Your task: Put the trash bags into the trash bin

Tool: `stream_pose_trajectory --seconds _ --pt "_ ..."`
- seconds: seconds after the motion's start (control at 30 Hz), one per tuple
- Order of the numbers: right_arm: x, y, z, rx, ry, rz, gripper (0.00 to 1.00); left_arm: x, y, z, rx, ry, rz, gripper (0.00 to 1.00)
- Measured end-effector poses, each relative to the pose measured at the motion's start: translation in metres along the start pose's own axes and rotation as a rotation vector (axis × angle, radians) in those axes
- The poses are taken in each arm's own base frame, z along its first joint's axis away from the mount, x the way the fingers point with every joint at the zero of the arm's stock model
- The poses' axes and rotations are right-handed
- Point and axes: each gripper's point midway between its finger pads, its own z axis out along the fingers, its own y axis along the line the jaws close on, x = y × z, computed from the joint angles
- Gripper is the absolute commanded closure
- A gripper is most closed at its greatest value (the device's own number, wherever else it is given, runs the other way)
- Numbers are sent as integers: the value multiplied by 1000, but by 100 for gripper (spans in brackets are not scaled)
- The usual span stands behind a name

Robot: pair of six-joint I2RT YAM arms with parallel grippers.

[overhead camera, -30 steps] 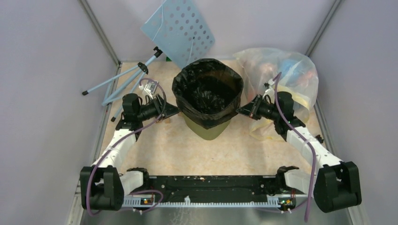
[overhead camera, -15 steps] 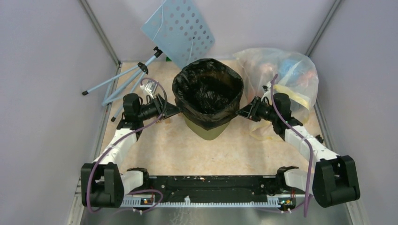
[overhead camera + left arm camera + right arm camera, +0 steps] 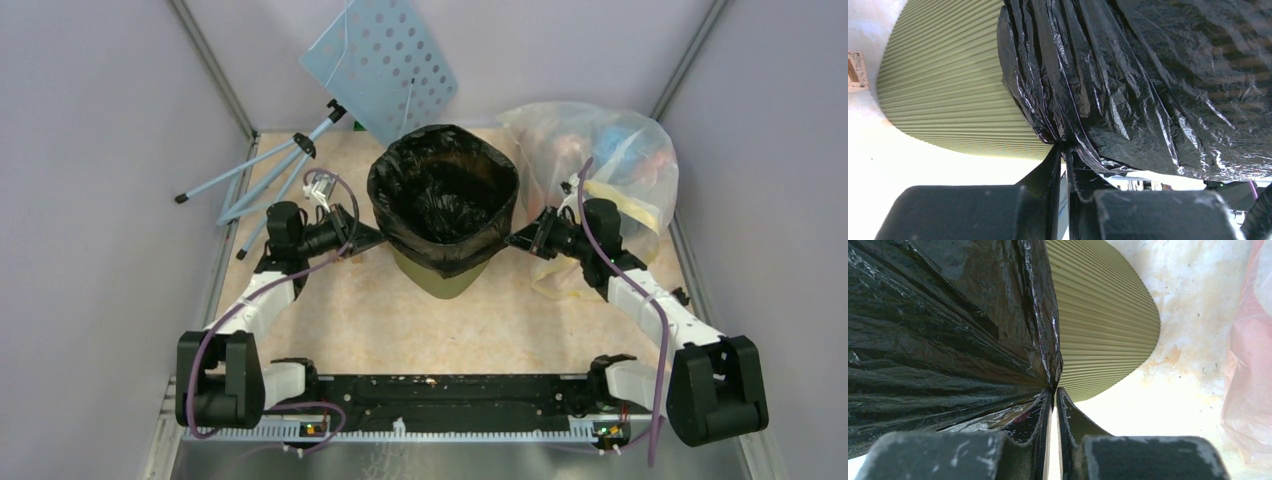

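Folds of the black trash bag [image 3: 1128, 75] are pinched in the left hand [image 3: 1064, 150], clenched on the hanging hem just outside the ribbed wall of the trash bin [image 3: 948, 90]. Opposite, the right hand [image 3: 1053, 390] clamps the hem likewise, apparently on only a thin pleat. The bag lines the bin, draped over its rim. Open surface [image 3: 430, 330] lies in front of both hands; a clear rubbish bag [image 3: 610, 150] crowds the right hand's outer side.

The glossy black plastic liner bag [image 3: 443, 195] hides from me the rim of the olive-green plastic wastebasket [image 3: 440, 285].
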Motion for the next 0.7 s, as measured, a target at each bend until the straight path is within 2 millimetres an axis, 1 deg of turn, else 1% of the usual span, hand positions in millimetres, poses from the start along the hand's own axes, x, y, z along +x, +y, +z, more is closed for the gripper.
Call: stream_pose_trajectory --seconds 0.03,0.1,0.17,0.23,0.3,0.37,0.4,0.5,0.6,0.7 --pt "0 0 0 1 0 0 88 0 0 0 -1 0 1 89" --pt "1 -1 0 5 2 -2 78 0 3 1 -4 2 3 86" --pt "1 -4 0 20 9 -6 76 0 7 2 -12 4 8 83" --pt "0 -8 -1 46 8 -20 76 1 13 3 -28 6 12 82" --pt "-5 -13 -2 88 -1 -44 75 3 22 3 -57 7 15 80" --pt "-12 -16 -4 125 -15 -75 70 5 30 3 -90 7 25 77" --pt "-15 -16 -5 139 -23 -89 66 6 33 2 -101 8 31 75" --pt "-24 -14 -10 165 -44 -135 56 8 41 1 -134 13 45 68" --pt "-30 -7 -18 165 -69 -181 47 12 48 -1 -161 24 52 61" --pt "-30 -1 -26 155 -77 -201 44 17 54 -4 -194 32 58 56"
